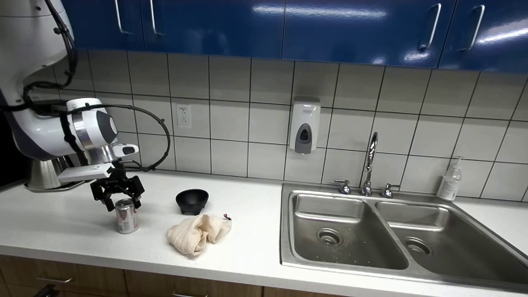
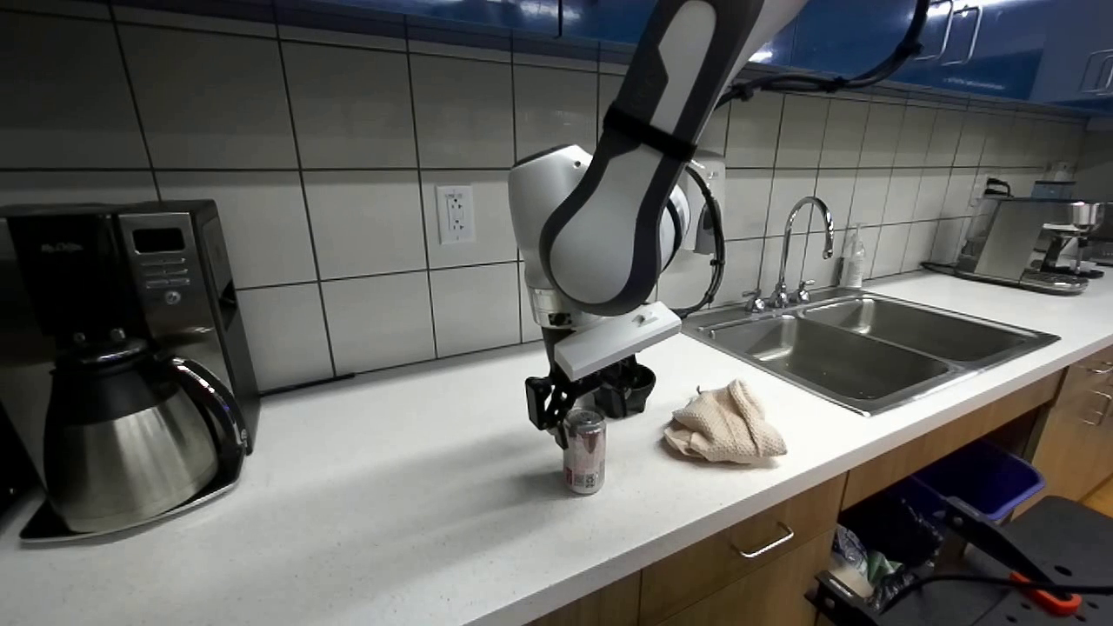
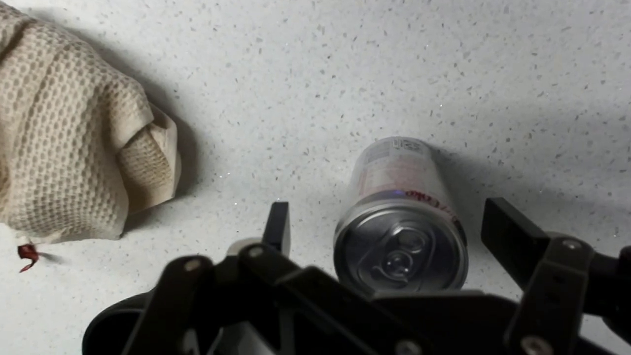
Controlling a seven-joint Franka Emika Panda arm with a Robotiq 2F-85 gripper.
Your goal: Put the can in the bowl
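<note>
In an exterior view, my gripper (image 1: 124, 204) points down over the can (image 1: 127, 220), which stands upright on the counter (image 1: 74, 220), apart from the bowl (image 1: 192, 203). The bowl sits near the can, toward the sink (image 1: 287, 235) and the wall (image 1: 229, 154). The crumpled cloth (image 1: 194, 235) lies near the can, on its sink side. The sink is well apart from the can.

In an exterior view, the coffee maker (image 2: 165, 239) and its pot (image 2: 130, 443) stand well apart from the can, on the side opposite the cloth. My gripper partly covers the bowl.

In the wrist view, my two fingers (image 3: 510, 236) are spread, one on each side of the can; counter surface shows in both gaps. The can's top, with its pull tab (image 3: 398, 261), faces the camera. The cloth, with a small red piece (image 3: 28, 253) at its edge, lies off one side of the can.
</note>
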